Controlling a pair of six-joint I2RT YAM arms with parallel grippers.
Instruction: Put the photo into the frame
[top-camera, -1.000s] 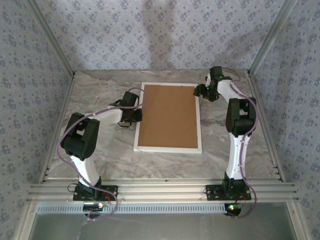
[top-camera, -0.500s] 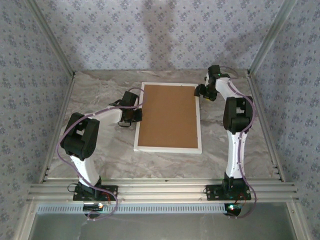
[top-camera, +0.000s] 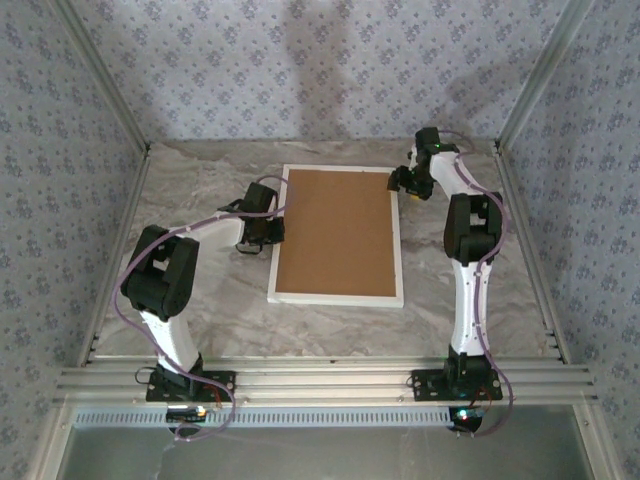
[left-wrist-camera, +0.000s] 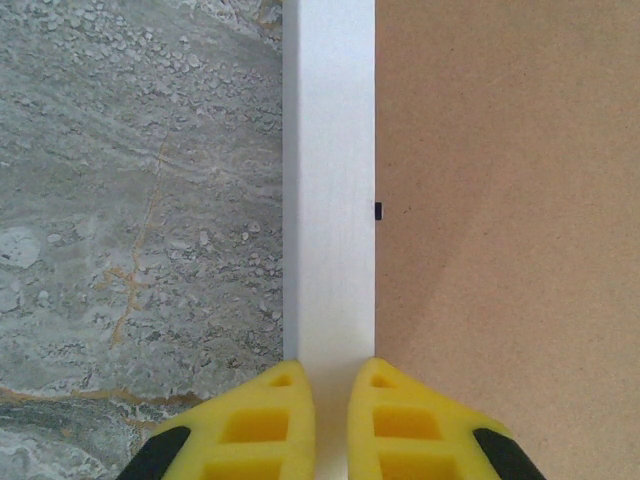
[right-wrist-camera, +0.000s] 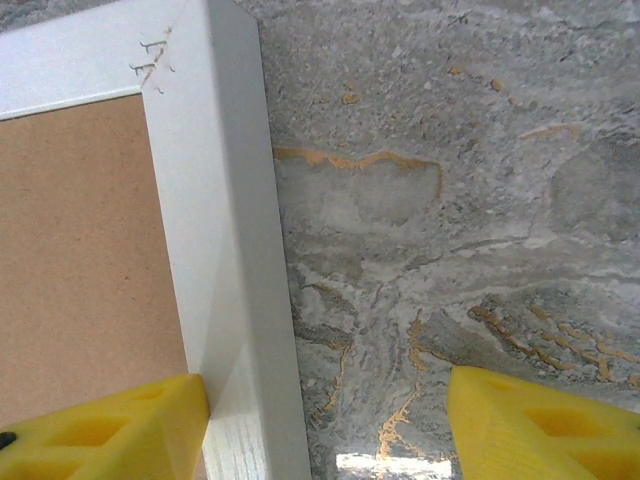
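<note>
Nudging toward the frame's far-right corner, our right claw (right-wrist-camera: 330, 410) gapes empty astride the white rectangular frame (top-camera: 399, 240); left claw (left-wrist-camera: 331, 420), closed, presses its rail. Brown backing board (top-camera: 337, 232) seated; photo hidden.

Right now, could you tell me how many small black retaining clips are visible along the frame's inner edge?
1. A single black clip sits in the left wrist view where the frame meets the brown backing board. Others may exist, too small to make out from overhead.
</note>
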